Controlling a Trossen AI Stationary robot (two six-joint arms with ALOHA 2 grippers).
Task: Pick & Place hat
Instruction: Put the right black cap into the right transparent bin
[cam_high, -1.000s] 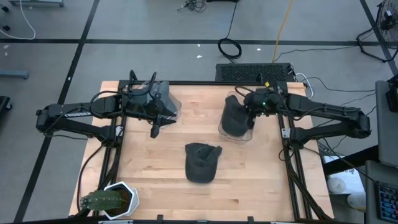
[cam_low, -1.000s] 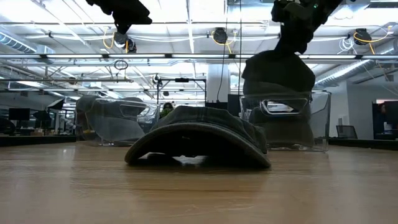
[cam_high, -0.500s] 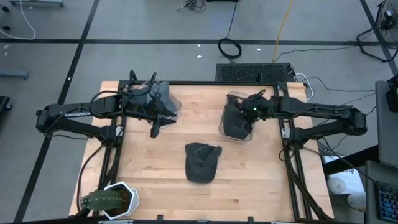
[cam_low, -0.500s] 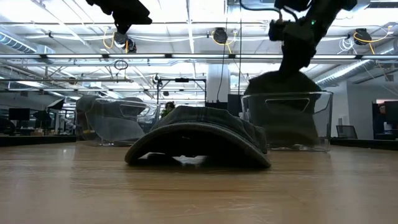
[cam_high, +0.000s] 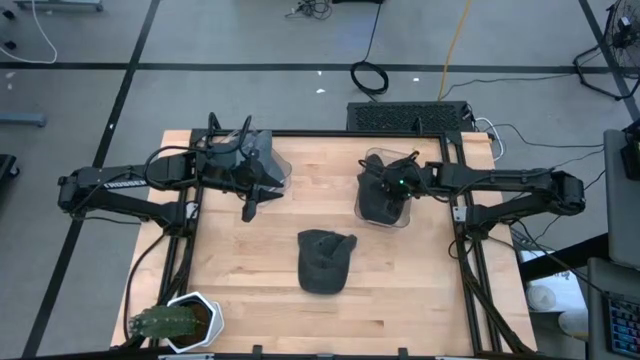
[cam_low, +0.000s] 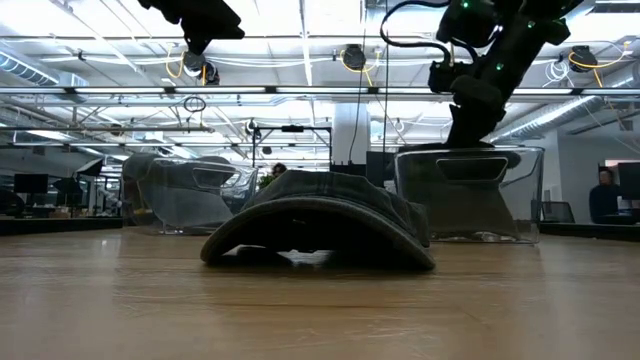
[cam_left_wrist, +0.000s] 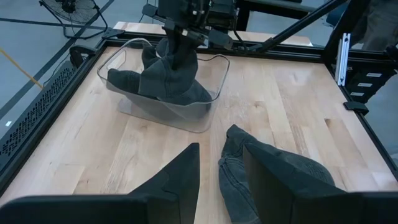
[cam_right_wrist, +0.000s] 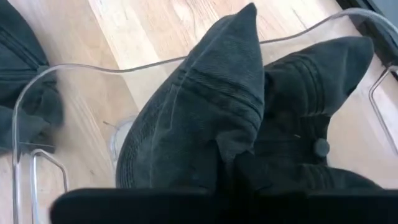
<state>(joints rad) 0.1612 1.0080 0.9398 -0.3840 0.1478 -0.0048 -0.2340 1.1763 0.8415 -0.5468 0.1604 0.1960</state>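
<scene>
High view: right gripper (cam_high: 398, 186) has come down into the clear bin (cam_high: 364, 212), hat (cam_high: 380, 200) now inside.
Meaning: placing nearly done; release likely remains.
Right wrist view: fingers pinch the hat's cloth.
Left gripper (cam_high: 250, 207): hovering, fingers spread.
Low view: second hat (cam_low: 320, 225) arched on table (cam_low: 320, 310).

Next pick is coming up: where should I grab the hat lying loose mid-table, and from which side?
Probably from above, pinching the crown of the loose hat. It lies flat with its dome upward and open table all around. The brim arches off the wood, leaving a gap under its middle. The left gripper hangs open nearby.
</scene>
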